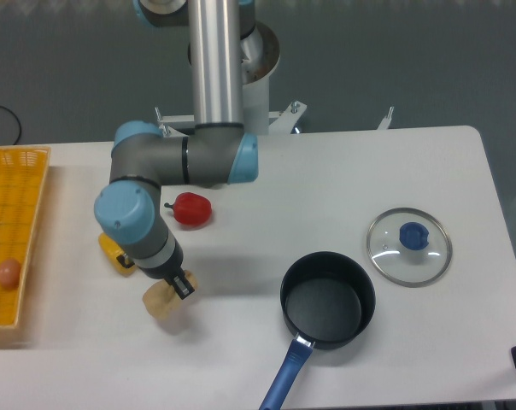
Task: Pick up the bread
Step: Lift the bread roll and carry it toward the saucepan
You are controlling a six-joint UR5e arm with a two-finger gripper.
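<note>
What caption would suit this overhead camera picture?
Robot gripper at the bread on a white table, beside a black pot.

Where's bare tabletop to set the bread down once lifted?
Bare patches: between the red pepper and the glass lid, and the front-left corner below the basket. It is crowded around the tool, bread and yellow pepper, and beside the pot.
</note>
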